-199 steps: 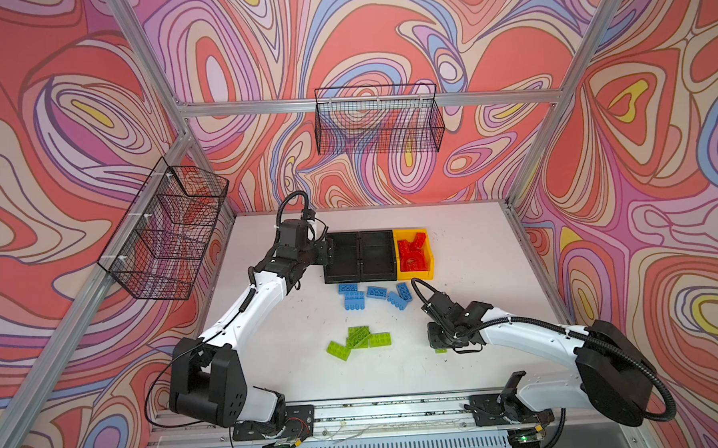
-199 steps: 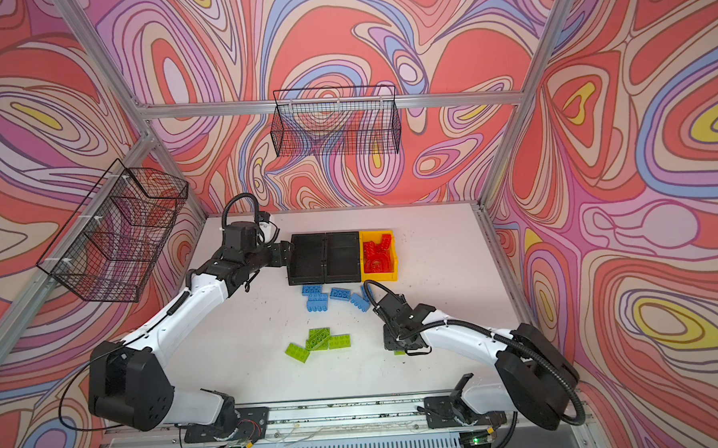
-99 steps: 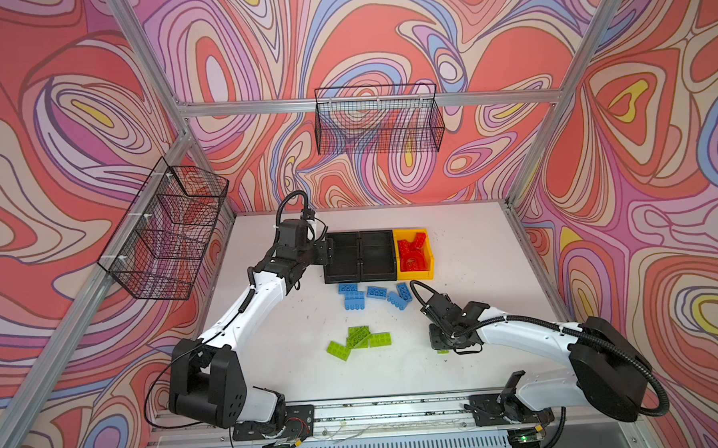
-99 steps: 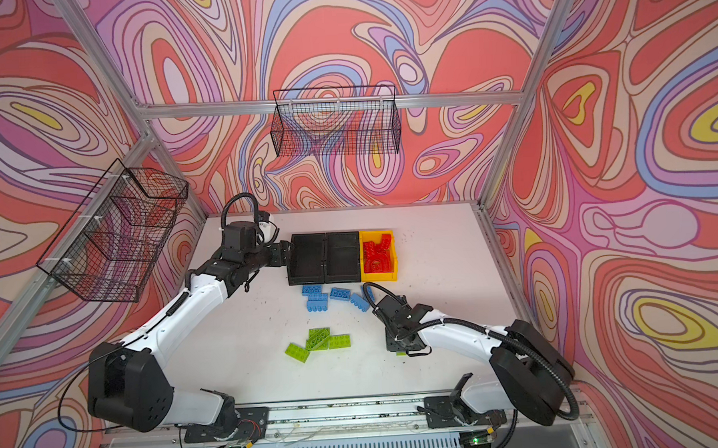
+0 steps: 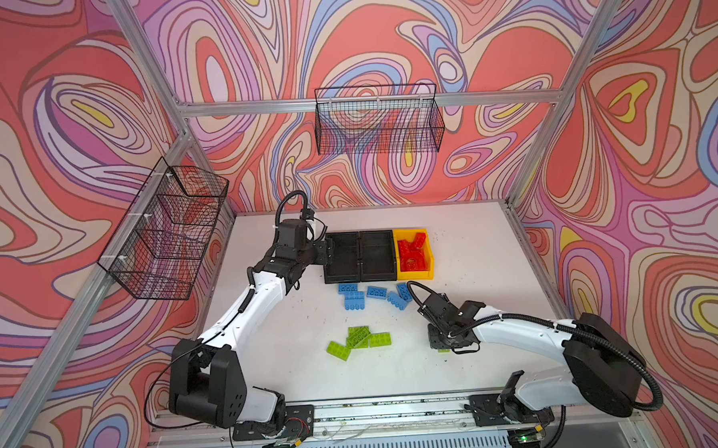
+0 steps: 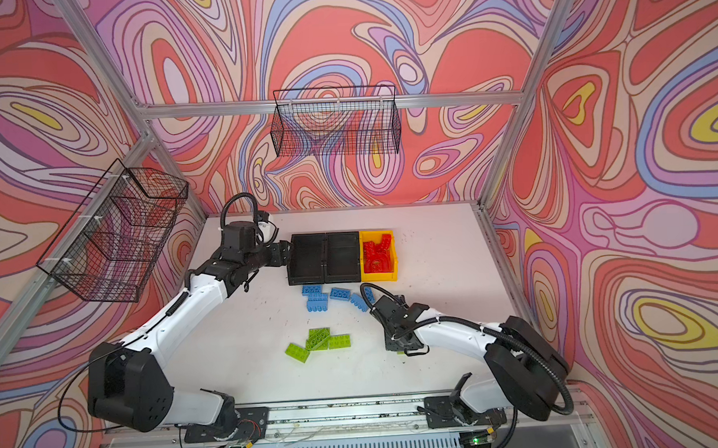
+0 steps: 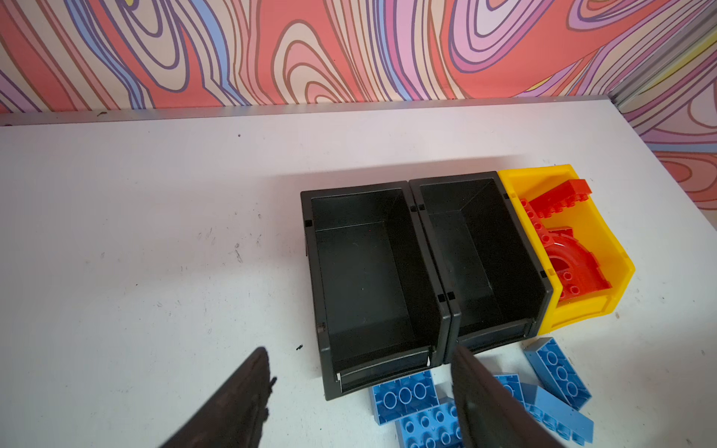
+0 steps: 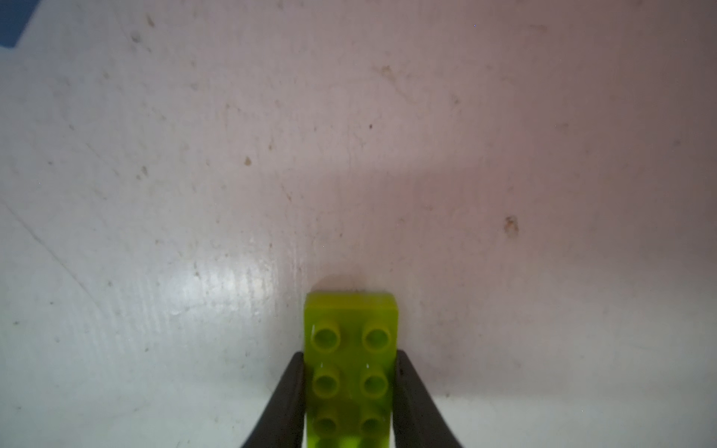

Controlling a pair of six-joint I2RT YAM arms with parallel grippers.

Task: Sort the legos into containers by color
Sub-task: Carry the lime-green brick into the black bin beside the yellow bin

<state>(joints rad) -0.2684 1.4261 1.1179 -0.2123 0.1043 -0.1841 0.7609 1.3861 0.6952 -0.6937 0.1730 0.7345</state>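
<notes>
White tabletop (image 5: 475,245), scuffed: at its 5 o'clock the right claw (image 8: 349,356) has just narrowed onto a lime brick (image 8: 351,310), so a lift toward an empty black bin (image 5: 378,276) at 12 o'clock looks next. Both top views hide that grip, but the right wrist view shows it plainly. The left claw (image 7: 361,350) gapes wide, holding nothing.

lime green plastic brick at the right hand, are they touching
Touching. Right wrist view: fingers of the right hand press both sides of the lime green plastic brick.
</notes>
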